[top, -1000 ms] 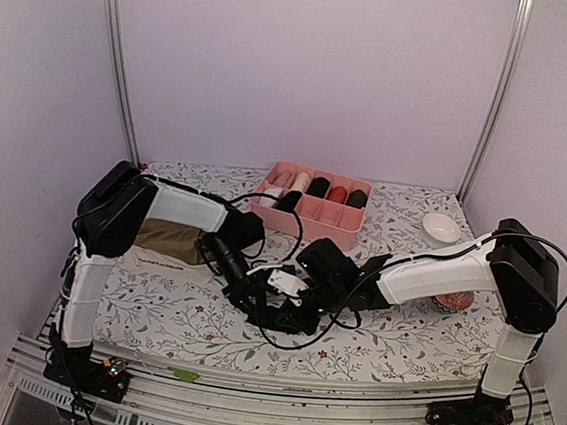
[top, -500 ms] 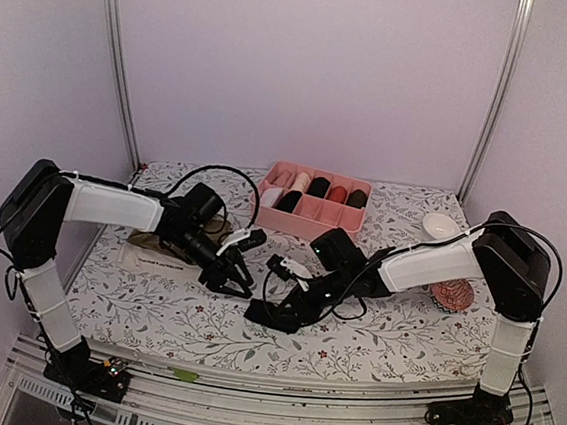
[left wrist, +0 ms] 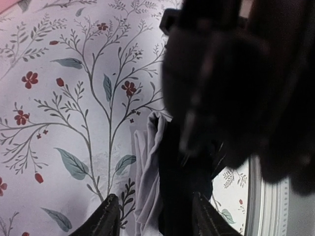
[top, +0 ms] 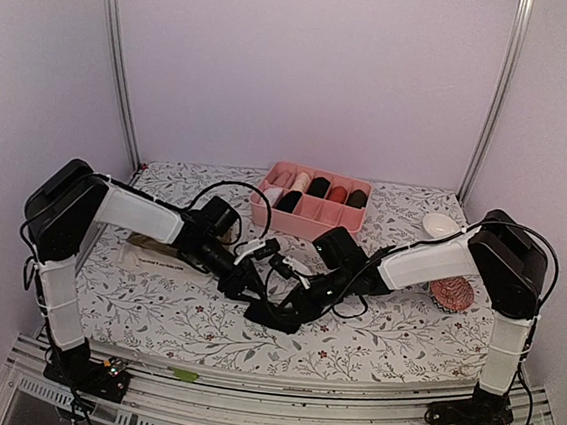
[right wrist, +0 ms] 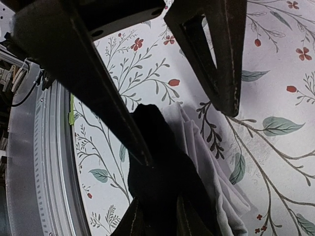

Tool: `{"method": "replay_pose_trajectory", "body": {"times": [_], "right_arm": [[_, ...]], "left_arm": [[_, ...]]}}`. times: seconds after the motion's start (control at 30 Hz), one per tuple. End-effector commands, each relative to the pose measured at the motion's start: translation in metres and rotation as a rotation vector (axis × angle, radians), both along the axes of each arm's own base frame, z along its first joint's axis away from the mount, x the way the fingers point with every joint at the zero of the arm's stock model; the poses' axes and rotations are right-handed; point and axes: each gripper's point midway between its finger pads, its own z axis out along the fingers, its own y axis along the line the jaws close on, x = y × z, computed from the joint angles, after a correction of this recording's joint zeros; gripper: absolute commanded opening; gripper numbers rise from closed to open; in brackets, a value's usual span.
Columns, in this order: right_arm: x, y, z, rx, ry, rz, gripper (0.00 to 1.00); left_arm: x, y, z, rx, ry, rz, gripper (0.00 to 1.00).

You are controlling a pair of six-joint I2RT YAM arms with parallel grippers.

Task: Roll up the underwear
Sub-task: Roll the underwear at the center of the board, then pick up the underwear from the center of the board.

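My right pincer (right wrist: 158,216) is clamped on the black fabric brief with white trim (right wrist: 162,172), its two fingers pressed close into a bunched fold of it. My left pincer (left wrist: 155,216) has its fingers apart, one on each side of the same brief, so the white edge and the black fold lie between them. In the top view the two pincers meet just in front of the middle of the desk (top: 382,333), and the brief lies crumpled on it under them.

The desk is covered with a white cloth printed with grey-green leafy sprigs and small red flowers. A ribbed aluminium rail (top: 247,382) runs along its near edge. Pale lilac walls close in the back and both sides, with a slim metal post (top: 118,56) in each rear corner.

Behind my left arm lies the olive-brown brief with a cream printed waistband (top: 164,258); the print on the waistband is too small to read. At the back stands the pink divided plastic box (top: 307,225) holding rolled pieces. To the right are a small white bowl (top: 441,228) and a red-and-white patterned ball (top: 454,292).
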Motion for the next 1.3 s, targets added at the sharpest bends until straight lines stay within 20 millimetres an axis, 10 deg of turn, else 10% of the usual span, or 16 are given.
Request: {"method": "replay_pose_trajectory", "body": {"times": [0.0,0.33,0.57,0.8,0.93,1.13,1.27], "right_arm": [[-0.016,-0.028,-0.046,-0.187,0.069,-0.024,0.25],[-0.001,-0.033,-0.032,-0.212,-0.051,-0.035,0.32],[-0.009,-0.035,-0.044,-0.216,-0.004,-0.027,0.25],[-0.017,-0.033,-0.051,-0.182,0.095,-0.032,0.21],[-0.020,-0.035,-0.052,-0.164,0.135,-0.028,0.20],[-0.018,-0.031,-0.052,-0.142,0.175,-0.020,0.20],[-0.017,-0.031,-0.054,-0.140,0.194,-0.019,0.20]], "left_arm": [[-0.012,-0.009,-0.013,-0.003,0.094,-0.041,0.45],[-0.020,0.000,-0.036,0.066,0.163,-0.051,0.13],[0.031,0.030,0.044,-0.107,-0.164,0.114,0.47],[0.024,0.065,0.092,-0.092,-0.648,0.096,0.60],[0.017,0.078,0.121,-0.161,-0.796,0.178,0.96],[-0.033,0.063,0.107,-0.210,-0.723,-0.061,0.96],[-0.074,0.049,0.079,-0.189,-0.985,-0.234,0.94]]}}
